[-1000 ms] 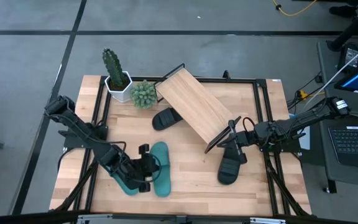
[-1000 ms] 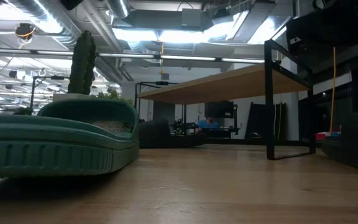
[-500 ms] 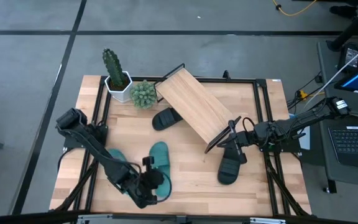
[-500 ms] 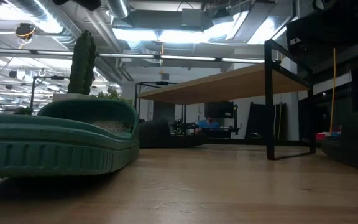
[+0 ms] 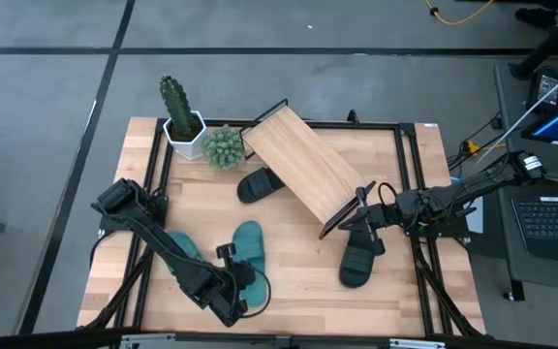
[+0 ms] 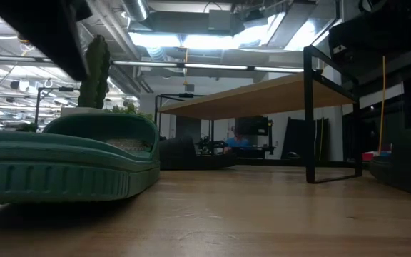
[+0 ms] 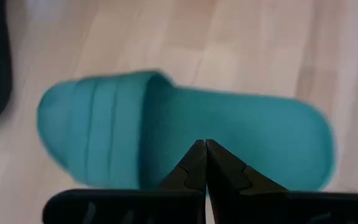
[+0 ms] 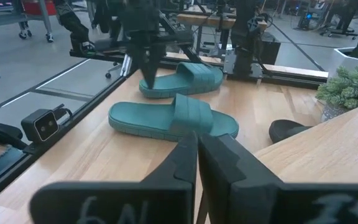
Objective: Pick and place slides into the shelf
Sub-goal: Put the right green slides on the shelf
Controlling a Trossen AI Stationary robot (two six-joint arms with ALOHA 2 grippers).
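Writing is seen only in the right wrist view, where pale marks on the right claw's (image 8: pixel 197 149) body cannot be read; no brand is seen on any slide.

In the left wrist view the left claw (image 7: pixel 205 147) is seen with its two tips pressed together, nothing between them, above the footbed of a teal slide (image 7: pixel 185 137). From above, this claw (image 5: pixel 237 291) is found at about 7 o'clock on the wooden surface (image 5: pixel 298 267), over the near end of the teal slide (image 5: pixel 249 250). The second teal slide (image 5: pixel 186 247) is partly covered by the left arm, at about 8 o'clock.

The right claw is also closed to a thin line and holds nothing. From above it (image 5: pixel 364 218) is placed at about 4 o'clock, at the lower end of the shelf (image 5: pixel 302 167), above a black slide (image 5: pixel 358 260). The other black slide (image 5: pixel 259 183) lies partly under the shelf's edge near the centre. No slide is on the shelf board.

Both teal slides (image 8: pixel 174 118) (image 8: pixel 182 79) are shown side by side in the right wrist view. In the low view one teal slide (image 6: pixel 66 160) fills the left side, with the shelf (image 6: pixel 262 93) behind and a cactus (image 6: pixel 95 71) standing behind the slide. The cactus (image 5: pixel 175 102) and a round green plant (image 5: pixel 223 145) are seen at 11 o'clock from above.
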